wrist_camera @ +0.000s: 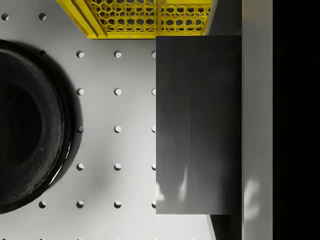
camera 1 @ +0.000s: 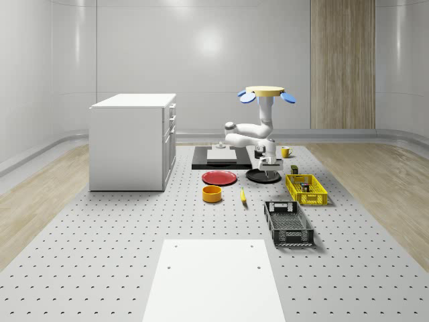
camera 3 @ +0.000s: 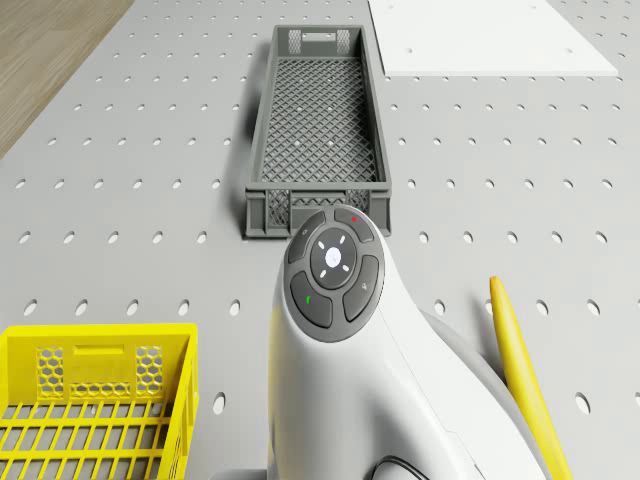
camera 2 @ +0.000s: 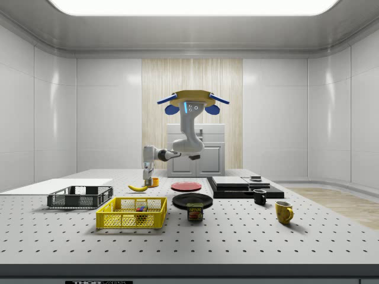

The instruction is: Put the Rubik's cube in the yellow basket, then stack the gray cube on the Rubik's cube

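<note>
The drone (camera 1: 263, 94) hovers above the table near the black plate (camera 1: 263, 176), with its arm bent downward. My gripper (camera 1: 267, 164) hangs low beside that plate, a short way from the yellow basket (camera 1: 306, 189). It is shut on the gray cube (wrist_camera: 199, 125), which sits large and close in the wrist view. There the black plate (wrist_camera: 25, 130) lies to one side of the cube and a corner of the yellow basket (wrist_camera: 150, 17) just beyond it. The Rubik's cube (camera 2: 141, 208) lies inside the yellow basket (camera 2: 131, 213). In the side view my gripper (camera 2: 147, 174) points down behind the basket.
A gray mesh crate (camera 1: 288, 223), a banana (camera 1: 242, 196), an orange bowl (camera 1: 212, 194) and a red plate (camera 1: 220, 178) lie nearby. A white cabinet (camera 1: 133, 141) and a black platform (camera 1: 221, 157) stand farther back. A can (camera 2: 195, 212) and two mugs (camera 2: 284, 212) sit beyond the plate.
</note>
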{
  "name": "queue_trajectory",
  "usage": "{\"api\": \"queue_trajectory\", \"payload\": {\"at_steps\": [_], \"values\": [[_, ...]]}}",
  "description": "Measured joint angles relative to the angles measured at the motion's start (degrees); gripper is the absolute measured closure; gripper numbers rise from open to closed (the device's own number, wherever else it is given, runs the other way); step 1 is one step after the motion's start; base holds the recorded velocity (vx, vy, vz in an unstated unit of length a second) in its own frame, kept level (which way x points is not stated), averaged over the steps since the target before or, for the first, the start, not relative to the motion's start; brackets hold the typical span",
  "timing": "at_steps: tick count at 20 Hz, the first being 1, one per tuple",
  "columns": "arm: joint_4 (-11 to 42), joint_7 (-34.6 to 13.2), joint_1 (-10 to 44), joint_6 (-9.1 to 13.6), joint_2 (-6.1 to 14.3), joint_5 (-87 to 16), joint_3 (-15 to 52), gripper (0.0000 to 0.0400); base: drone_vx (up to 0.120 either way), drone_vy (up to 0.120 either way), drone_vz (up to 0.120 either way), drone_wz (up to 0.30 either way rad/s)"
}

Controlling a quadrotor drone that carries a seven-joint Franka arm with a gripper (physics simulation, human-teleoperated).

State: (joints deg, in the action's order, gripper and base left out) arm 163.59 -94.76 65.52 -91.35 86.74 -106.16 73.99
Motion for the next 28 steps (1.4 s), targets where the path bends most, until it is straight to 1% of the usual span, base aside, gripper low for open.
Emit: {"api": "queue_trajectory", "payload": {"at_steps": [17,20,23,28], "values": [[-0.02,-0.12,0.16,-0.49,0.52,0.23,0.09,0.0150,0.000,0.120,0.000,0.000],[-0.03,-0.14,0.18,-0.56,0.60,0.26,0.10,0.0150,-0.027,0.120,0.000,0.000],[-0.03,-0.16,0.20,-0.63,0.68,0.30,0.11,0.0150,-0.107,0.120,0.000,0.000],[-0.04,-0.18,0.24,-0.75,0.80,0.34,0.13,0.0150,0.000,0.120,0.000,0.000]]}}
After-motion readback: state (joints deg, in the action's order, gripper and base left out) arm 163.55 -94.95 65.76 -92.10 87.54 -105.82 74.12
